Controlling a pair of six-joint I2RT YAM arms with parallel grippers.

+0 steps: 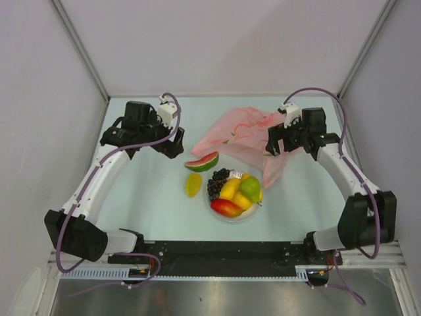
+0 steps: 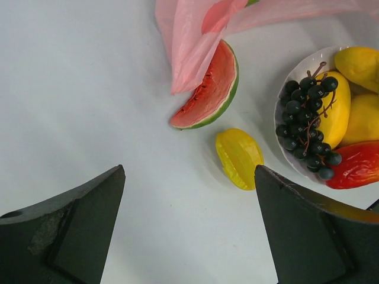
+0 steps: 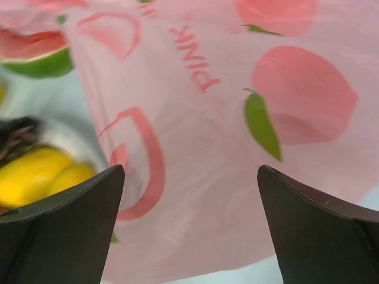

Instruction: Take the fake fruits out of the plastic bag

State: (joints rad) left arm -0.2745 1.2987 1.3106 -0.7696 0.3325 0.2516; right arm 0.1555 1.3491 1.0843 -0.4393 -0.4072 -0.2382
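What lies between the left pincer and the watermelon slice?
Only bare table lies between the open left pincer and the slice. A flap of the bag drapes over the slice's far end, and a yellow fruit lies close beside it.

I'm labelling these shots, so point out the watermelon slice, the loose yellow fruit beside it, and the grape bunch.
watermelon slice (image 2: pixel 208 94), left wrist view, on its red flesh.
yellow fruit (image 2: pixel 238 158), left wrist view, middle of its upper side.
grape bunch (image 2: pixel 303 124), left wrist view, berries at mid bunch.

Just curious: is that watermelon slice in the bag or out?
Out: the slice lies on the table, the bag edge overlapping one end.
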